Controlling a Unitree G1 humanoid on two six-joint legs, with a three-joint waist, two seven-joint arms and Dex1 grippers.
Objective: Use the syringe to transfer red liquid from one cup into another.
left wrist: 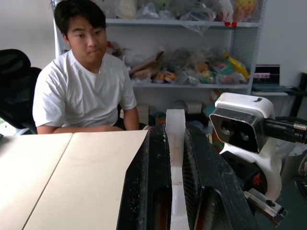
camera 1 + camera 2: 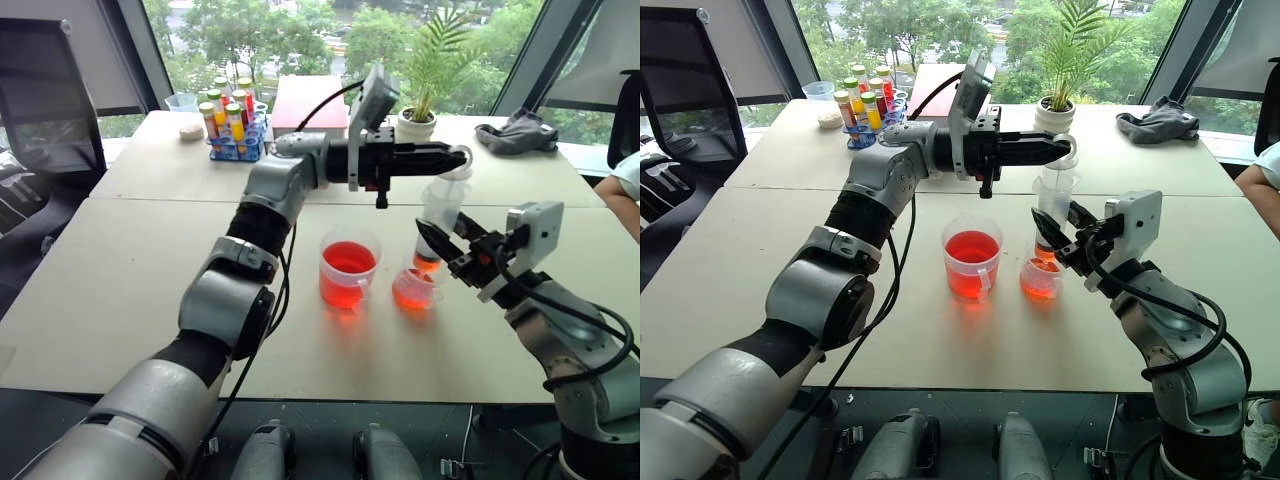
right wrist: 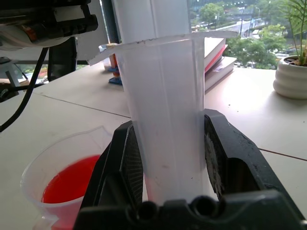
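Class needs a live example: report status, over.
Right gripper shut on syringe barrel, nozzle over smaller cup. Left gripper shut on plunger ring. Larger cup beside, nothing blocking.

Pale tables [image 2: 150,300] before tall windows [image 2: 300,40] (trees outside), black chair [image 2: 45,100] alongside.

Two cups [image 2: 349,272] [image 2: 415,288], one syringe [image 2: 440,215]

We see a potted plant [image 2: 420,118] at the far side of the table [image 2: 120,300]. Left of the plant lies a red book [image 2: 310,100], then a blue rack of little tubes [image 2: 232,125]. Right of the plant lies a grey cloth [image 2: 515,133]. A person in a white shirt [image 1: 81,91] sits by the table
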